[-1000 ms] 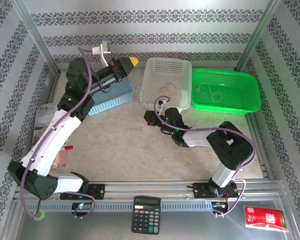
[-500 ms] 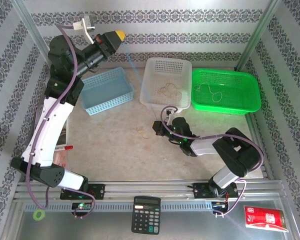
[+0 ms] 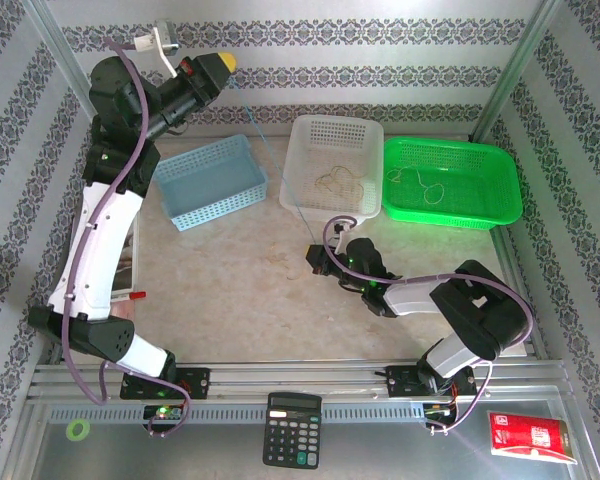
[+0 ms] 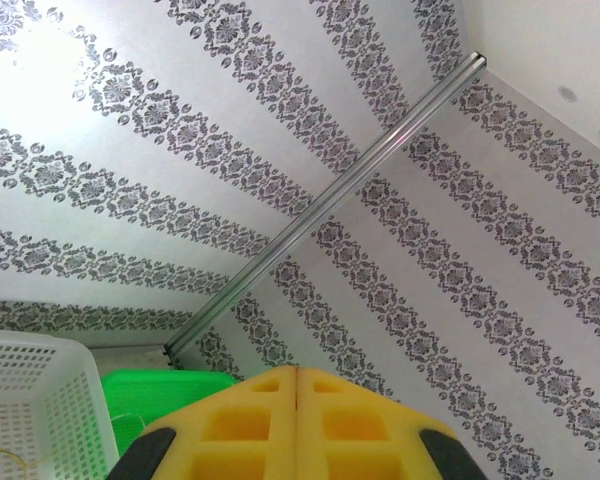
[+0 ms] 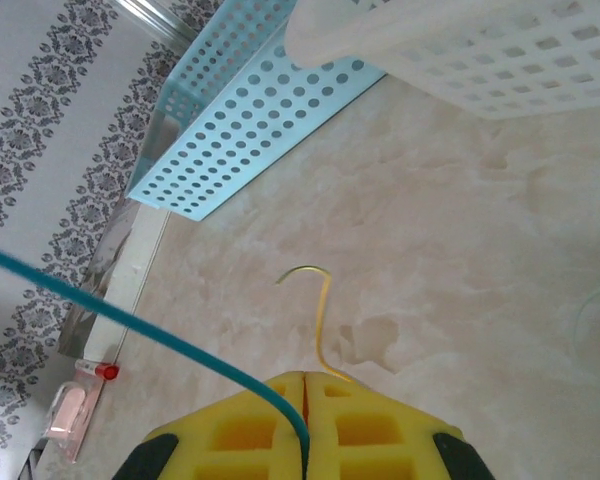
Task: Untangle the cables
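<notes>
- Right gripper (image 5: pixel 305 385): jaws closed, pinching a blue cable (image 5: pixel 130 320) and a yellowish cable (image 5: pixel 324 310) in the seam between the pads.
- The blue cable runs off to the left of these jaws, straight and clear of the table (image 5: pixel 480 250). The yellowish cable curls just ahead of them and ends in a hook.
- Ahead-left of these jaws stands a blue basket (image 5: pixel 250 110), and ahead-right a white basket (image 5: pixel 480 50) with a tangle of thin cables (image 3: pixel 338 180) inside.
- Beyond the white basket, a green basket (image 3: pixel 455 205) holds a whitish cable (image 3: pixel 420 183).
- Left gripper (image 4: pixel 296 390): jaws closed, up high by the back wall. I cannot tell whether the blue cable's far end sits between them.
</notes>
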Available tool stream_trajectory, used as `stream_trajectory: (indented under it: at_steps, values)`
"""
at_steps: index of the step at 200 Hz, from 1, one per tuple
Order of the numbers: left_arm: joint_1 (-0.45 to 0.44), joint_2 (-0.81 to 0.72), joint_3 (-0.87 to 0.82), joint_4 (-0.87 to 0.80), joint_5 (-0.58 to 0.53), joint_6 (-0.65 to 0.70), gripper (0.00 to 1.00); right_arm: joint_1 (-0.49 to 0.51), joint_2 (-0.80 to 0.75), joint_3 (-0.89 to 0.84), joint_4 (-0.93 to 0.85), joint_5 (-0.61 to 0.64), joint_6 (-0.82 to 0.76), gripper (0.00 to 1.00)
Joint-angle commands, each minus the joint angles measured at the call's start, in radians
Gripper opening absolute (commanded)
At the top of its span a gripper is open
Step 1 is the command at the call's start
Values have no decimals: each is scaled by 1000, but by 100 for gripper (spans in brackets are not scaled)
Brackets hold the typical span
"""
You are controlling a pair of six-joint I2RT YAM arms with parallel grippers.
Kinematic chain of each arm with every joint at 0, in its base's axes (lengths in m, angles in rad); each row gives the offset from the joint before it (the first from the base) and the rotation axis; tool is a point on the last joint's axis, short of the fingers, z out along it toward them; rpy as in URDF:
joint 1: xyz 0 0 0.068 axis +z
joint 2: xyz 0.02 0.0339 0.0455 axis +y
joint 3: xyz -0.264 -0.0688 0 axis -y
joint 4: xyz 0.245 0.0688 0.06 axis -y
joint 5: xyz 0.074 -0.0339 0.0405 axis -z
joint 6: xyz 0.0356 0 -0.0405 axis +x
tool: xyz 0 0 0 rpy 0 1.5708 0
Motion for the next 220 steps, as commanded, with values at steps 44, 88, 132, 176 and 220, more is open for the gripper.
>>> stream_trajectory:
  at_steps: [44, 88, 132, 176, 220]
  values:
    - [15, -21, -103, 154, 79, -37, 0, 19, 58, 20, 7, -22, -13, 29]
    - [20, -23, -119, 145, 92, -4, 0, 19, 23, 26, -22, -23, -22, 49]
    - [69, -4, -58, 60, 61, 93, 0, 16, -52, 44, -104, -35, -51, 61]
    - [150, 21, -11, 17, 32, 150, 0, 14, -133, 80, -228, -45, -92, 61]
    - [198, 88, 62, -1, 13, 183, 0, 11, -249, 108, -359, -40, -132, 61]
